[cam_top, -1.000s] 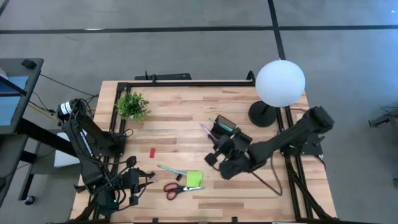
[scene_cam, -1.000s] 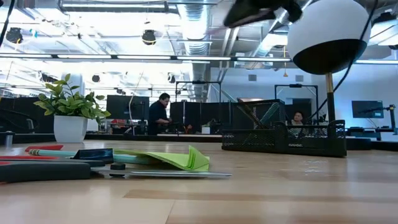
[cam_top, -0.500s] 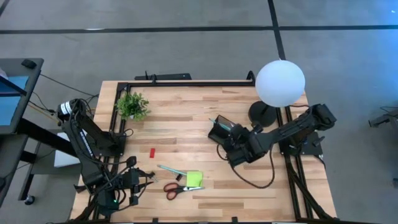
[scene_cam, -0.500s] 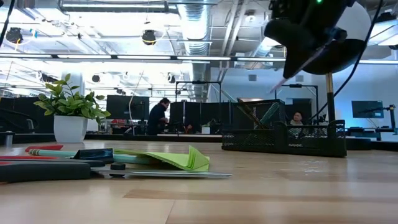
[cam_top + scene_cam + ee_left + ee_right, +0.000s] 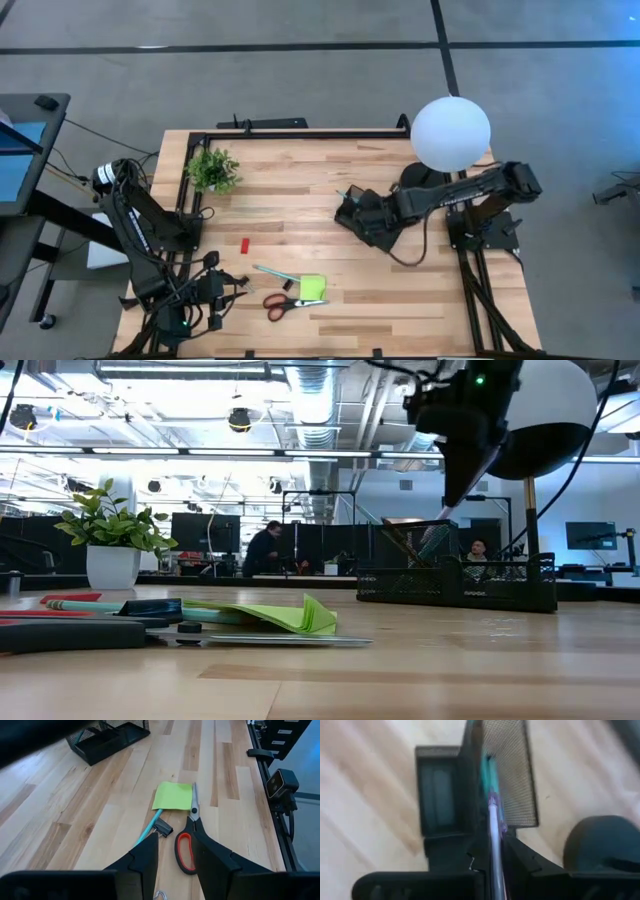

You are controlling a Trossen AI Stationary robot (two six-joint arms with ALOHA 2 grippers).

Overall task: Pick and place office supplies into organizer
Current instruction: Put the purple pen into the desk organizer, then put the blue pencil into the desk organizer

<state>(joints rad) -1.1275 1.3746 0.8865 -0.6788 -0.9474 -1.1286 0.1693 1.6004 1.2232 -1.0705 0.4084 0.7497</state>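
Right gripper (image 5: 492, 855) clamped on a purple pen (image 5: 493, 827), hanging right over the organizer (image 5: 460, 582) with the tip aimed down into the tall mesh holder. Left gripper (image 5: 172, 852) parked half open short of the scissors (image 5: 187, 845), near the sticky pad (image 5: 173, 796).

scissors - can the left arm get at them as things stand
Probably yes. The red-handled scissors lie flat just ahead of the left tool, which stands open, nothing lying between; a black clip and teal pen lie beside them.
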